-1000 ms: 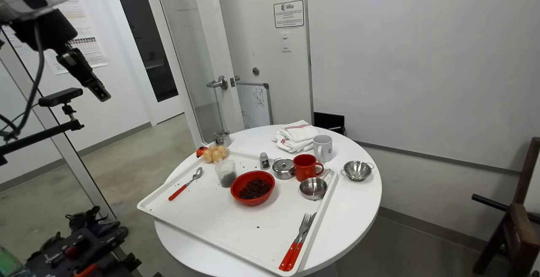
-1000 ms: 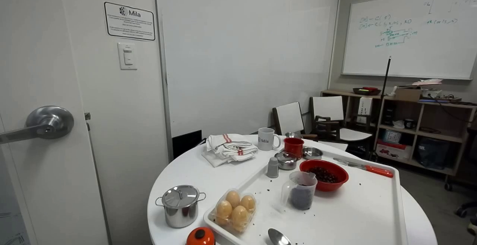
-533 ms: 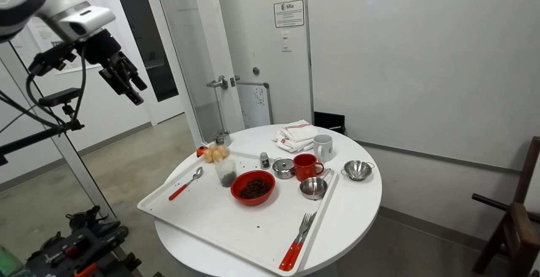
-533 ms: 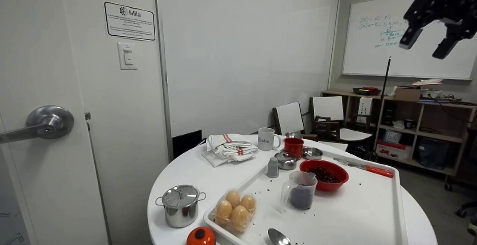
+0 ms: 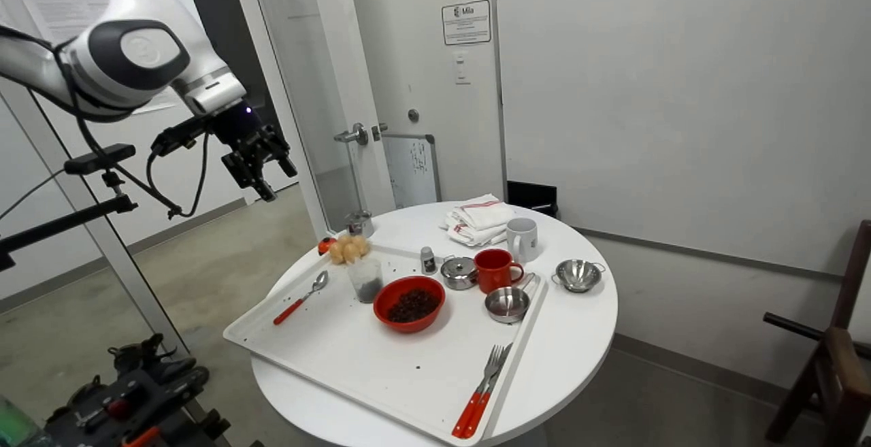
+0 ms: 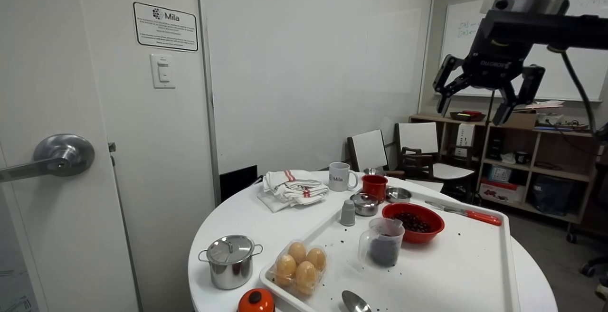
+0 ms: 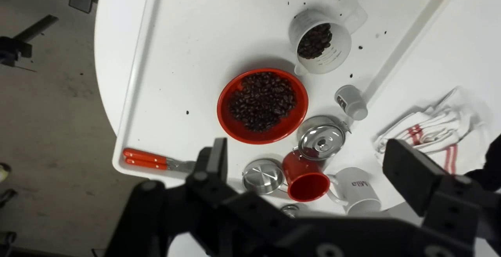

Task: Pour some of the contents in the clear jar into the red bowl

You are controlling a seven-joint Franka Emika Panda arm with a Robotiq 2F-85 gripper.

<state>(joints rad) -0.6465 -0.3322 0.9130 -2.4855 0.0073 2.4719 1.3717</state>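
Currently the hand (image 6: 471, 113) hangs wide open and empty; the clear jar (image 6: 385, 244) stands upright on the tray (image 6: 460, 269), just beside the red bowl (image 6: 420, 239); tilting it too fast could scatter dark beans (image 7: 314, 41)

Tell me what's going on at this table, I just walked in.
A robot arm has its open, empty gripper up in the air, clear of everything on the table. A clear jar holding dark beans stands upright on the white tray, beside a red bowl that also has beans. The aim is to pour some from the jar into the bowl, but the arm isn't handling either one yet.
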